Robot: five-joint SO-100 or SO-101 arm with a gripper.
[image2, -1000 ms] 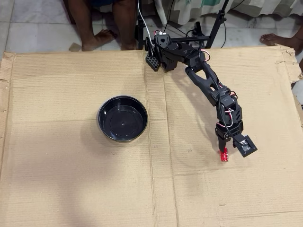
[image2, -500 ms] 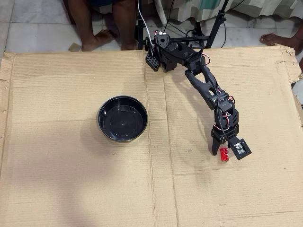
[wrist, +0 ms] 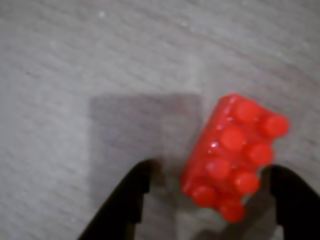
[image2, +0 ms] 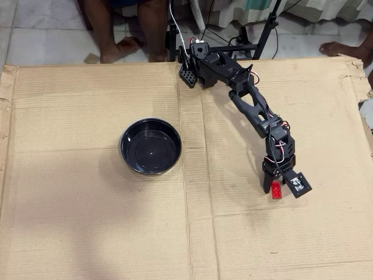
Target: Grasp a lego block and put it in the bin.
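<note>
Gripper (wrist: 207, 192) jaws apart, straddling the lego block (wrist: 234, 156). In the wrist view both black fingers enter from the bottom edge; the lower end of the red brick sits between them, lower right of frame, studs facing the camera. Whether either finger touches the brick cannot be told.

Overhead view: the arm reaches from its base at top centre down to the right, gripper (image2: 277, 185) pointing downward over the cardboard (image2: 87, 221). The brick (image2: 276, 189) lies at its tip, right of centre. The bin (image2: 151, 146) sits left of centre, well apart from the brick.
</note>
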